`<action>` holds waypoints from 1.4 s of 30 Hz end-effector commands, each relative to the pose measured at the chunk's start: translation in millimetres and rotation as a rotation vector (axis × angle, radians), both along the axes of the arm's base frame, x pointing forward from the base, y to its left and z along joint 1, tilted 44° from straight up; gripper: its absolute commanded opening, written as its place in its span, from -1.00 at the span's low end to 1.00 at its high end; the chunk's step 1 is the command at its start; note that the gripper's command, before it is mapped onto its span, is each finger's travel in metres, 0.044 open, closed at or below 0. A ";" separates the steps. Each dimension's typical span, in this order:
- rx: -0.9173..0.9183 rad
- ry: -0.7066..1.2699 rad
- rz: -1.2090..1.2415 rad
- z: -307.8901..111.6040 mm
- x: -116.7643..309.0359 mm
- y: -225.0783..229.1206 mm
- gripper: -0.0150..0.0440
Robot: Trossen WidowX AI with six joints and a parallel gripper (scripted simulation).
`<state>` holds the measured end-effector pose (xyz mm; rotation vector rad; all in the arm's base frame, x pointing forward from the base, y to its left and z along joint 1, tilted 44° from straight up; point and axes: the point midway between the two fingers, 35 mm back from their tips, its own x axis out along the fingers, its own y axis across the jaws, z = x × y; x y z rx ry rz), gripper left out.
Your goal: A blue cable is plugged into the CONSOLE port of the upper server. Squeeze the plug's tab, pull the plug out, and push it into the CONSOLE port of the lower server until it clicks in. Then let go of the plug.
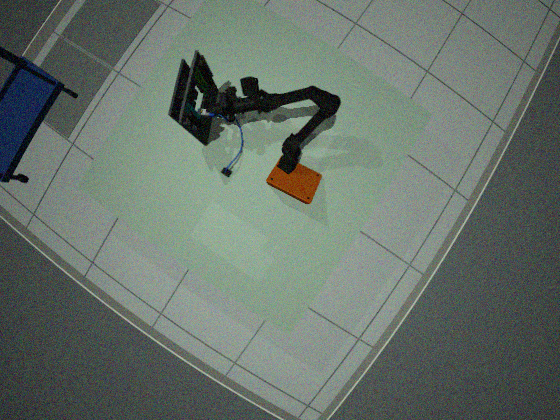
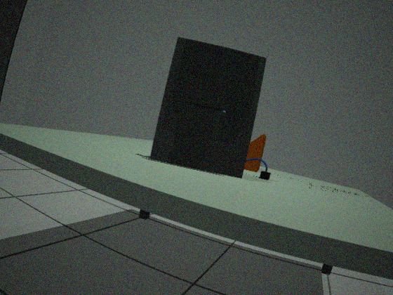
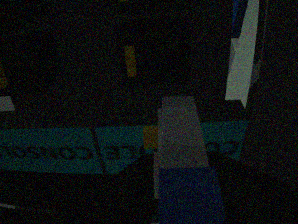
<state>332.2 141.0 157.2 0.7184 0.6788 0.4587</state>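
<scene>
The dark rack with the servers (image 1: 178, 90) (image 2: 210, 88) stands upright; the exterior view shows only its plain side, which hides the gripper. In the wrist view a teal label strip (image 3: 50, 150) with CONSOLE lettering, seen upside down, crosses the dark server face. The plug (image 3: 181, 132), pale grey with a blue rear part, lies over the strip. My gripper (image 3: 180, 163) (image 1: 206, 108) is shut on the plug at the server fronts. The blue cable (image 1: 242, 141) (image 2: 257, 159) curves away from it. Whether the plug's front end is inside a port, and which server it faces, cannot be told.
The cable's other end runs to a small black block (image 1: 226, 172) (image 2: 264, 175) on the pale green table top. The arm stands on an orange base plate (image 1: 297, 184) (image 2: 256, 154). A blue cart (image 1: 25, 110) is beyond the rack at the left.
</scene>
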 end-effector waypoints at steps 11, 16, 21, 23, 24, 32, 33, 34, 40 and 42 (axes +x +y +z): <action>-0.002 -0.027 -0.014 10.4 7.7 -3.2 -0.49; -0.002 -0.025 -0.014 10.4 7.8 -3.2 -0.49; -0.002 -0.024 -0.014 10.4 7.9 -3.2 -0.49; -0.002 -0.024 -0.014 10.4 7.9 -3.2 -0.49; -0.002 -0.024 -0.014 10.4 7.9 -3.2 -0.49; -0.002 -0.022 -0.014 12.6 9.0 -4.5 -0.49; -0.001 -0.022 -0.014 12.7 9.0 -4.6 -0.49; -0.001 -0.022 -0.014 12.7 9.0 -4.6 -0.49; -0.001 -0.020 -0.014 12.7 9.2 -4.5 -0.49; -0.001 -0.020 -0.014 12.7 9.2 -4.5 -0.49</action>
